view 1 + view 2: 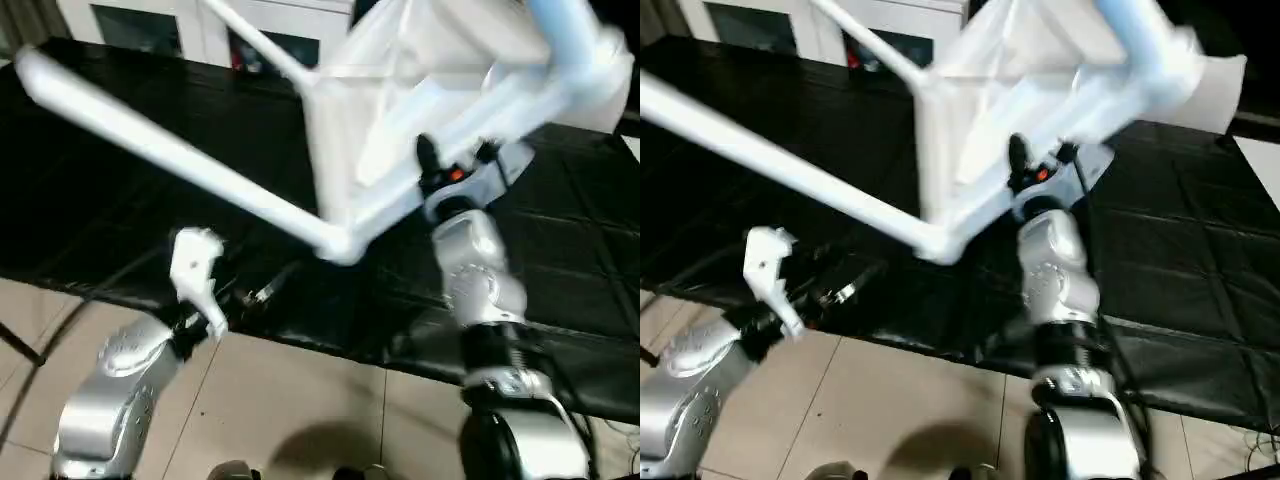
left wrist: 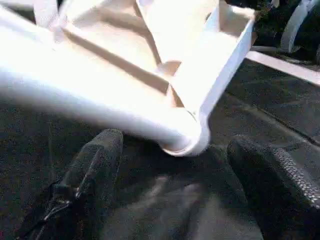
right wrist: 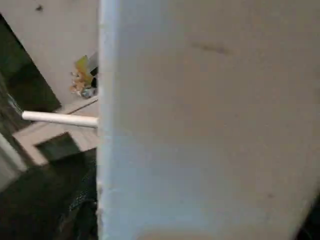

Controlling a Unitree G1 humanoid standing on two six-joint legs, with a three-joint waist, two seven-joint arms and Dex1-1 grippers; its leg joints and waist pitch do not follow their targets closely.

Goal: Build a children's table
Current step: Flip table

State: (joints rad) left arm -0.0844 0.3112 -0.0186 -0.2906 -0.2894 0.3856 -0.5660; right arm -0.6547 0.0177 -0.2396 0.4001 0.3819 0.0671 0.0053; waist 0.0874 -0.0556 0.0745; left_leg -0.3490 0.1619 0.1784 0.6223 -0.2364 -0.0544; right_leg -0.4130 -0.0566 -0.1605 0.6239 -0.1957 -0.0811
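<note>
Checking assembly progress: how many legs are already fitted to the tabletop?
3 visible. One long leg runs left from the near corner of the tabletop, a thin one rises behind it, one is at the upper right. A fourth may be hidden.

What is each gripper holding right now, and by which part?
The right gripper holds the children's table by the edge of its top. The left gripper is open, holding nothing.

— What carries everything?
— A surface (image 1: 560, 250) under a black, creased cover, standing on a pale tiled floor (image 1: 300, 400).
— Anything lying on it?
— A dark cable (image 1: 265, 290) near the front edge.
</note>
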